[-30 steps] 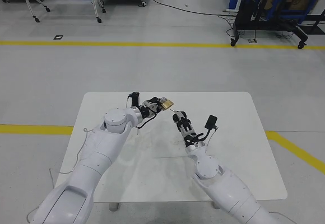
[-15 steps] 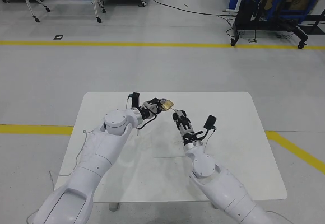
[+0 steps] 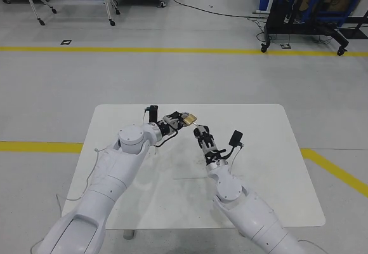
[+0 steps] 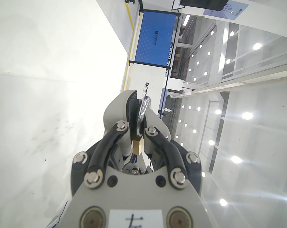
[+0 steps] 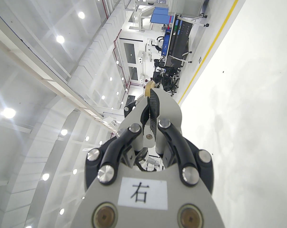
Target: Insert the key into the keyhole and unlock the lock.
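Left gripper pinches brass lock above table, near far edge. Right gripper, clamped on key, hovers just beside. Advice: align key blade squarely with keyhole, advance slowly, then twist.

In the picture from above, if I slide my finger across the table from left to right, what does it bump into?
left gripper → lock that it holds → right gripper, pinching the key → black box on the right wrist
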`<state>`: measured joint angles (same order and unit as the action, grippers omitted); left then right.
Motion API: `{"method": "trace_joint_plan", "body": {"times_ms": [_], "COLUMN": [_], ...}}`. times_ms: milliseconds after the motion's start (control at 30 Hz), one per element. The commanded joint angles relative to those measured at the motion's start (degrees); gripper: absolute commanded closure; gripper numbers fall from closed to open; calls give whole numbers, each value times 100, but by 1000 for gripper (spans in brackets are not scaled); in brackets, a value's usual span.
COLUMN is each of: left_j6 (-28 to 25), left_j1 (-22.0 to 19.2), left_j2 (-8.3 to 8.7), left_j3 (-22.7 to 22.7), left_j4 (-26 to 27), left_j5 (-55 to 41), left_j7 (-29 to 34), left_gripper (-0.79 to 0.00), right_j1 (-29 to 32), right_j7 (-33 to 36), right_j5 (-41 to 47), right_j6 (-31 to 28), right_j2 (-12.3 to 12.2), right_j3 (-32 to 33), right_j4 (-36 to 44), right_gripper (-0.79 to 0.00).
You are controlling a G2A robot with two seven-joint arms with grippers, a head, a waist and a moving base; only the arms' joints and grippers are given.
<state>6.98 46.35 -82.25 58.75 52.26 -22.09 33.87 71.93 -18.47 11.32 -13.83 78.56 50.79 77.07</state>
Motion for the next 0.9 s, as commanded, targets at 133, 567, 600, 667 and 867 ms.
{"method": "trace_joint_plan", "body": {"times_ms": [133,567,600,667,867], "left_j6": [6,-58,-64,-78,-105], "left_j1": [13,4,0,-5,-16], "left_j2": [-6,3,3,3,3], "left_j3": [1,-28,-33,-36,-23], "left_j4": [21,63,63,59,38], "left_j5": [42,254,270,292,317], "left_j7": [-1,225,248,287,318], "left_gripper": [0,0,0,0,0], "right_j1": [65,149,152,157,165], "right_j7": [66,450,485,527,748], "right_j5": [-234,-179,-178,-176,-144], "right_j6": [71,179,190,211,251], "right_j2": [37,97,101,111,137], "right_j3": [35,278,294,324,397], "right_j4": [49,117,122,126,125], "right_gripper": [0,0,0,0,-785]}}
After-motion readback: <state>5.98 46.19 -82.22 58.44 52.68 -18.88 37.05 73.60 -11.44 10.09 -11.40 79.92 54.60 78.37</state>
